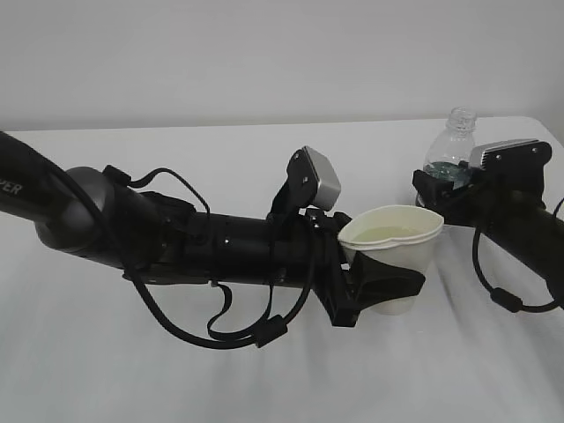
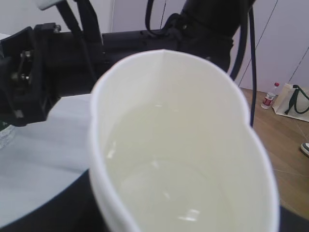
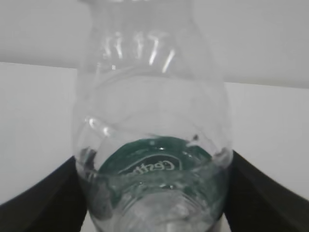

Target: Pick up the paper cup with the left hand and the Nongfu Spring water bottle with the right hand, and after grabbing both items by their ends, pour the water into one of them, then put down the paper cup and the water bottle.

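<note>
The left tool (image 1: 388, 286), nearest the exterior camera, clamps the paper cup (image 1: 395, 248) low on its wall, squeezing the rim out of round; water (image 1: 388, 233) lies inside. At far right the right tool (image 1: 441, 189) flanks the upright water bottle (image 1: 451, 145) on the white desk (image 1: 220, 379). The left wrist view looks into the cup (image 2: 183, 145), water (image 2: 169, 193) at its bottom. In the right wrist view, dark fingers (image 3: 43, 198) stand either side of the bottle (image 3: 152, 145); whether they grip it cannot be told.
</note>
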### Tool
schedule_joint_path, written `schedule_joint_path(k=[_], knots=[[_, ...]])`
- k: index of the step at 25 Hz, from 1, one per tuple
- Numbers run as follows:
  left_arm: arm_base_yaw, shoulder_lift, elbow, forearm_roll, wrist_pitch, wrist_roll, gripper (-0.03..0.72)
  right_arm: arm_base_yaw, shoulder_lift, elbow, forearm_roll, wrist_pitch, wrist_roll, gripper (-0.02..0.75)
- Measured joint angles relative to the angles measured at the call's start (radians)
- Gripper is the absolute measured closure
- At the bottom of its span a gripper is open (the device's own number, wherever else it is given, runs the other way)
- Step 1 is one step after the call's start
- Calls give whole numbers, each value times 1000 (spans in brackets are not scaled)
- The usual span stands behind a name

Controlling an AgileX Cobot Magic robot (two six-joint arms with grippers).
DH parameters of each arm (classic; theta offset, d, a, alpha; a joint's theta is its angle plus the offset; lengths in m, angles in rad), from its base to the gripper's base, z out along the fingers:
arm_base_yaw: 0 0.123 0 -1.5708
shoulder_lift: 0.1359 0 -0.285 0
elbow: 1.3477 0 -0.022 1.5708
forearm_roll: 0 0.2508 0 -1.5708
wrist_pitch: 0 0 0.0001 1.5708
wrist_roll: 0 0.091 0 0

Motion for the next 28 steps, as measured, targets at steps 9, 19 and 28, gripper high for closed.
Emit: schedule_joint_path(k=[9, 19, 28], knots=[[0, 0, 0, 0, 0, 0, 295, 0, -62, 109, 2, 0, 0, 140], [0, 0, 0, 0, 0, 0, 295, 0, -179, 267, 1, 0, 16, 140], [0, 0, 0, 0, 0, 0, 295, 0, -378, 437, -44, 0, 35, 140]])
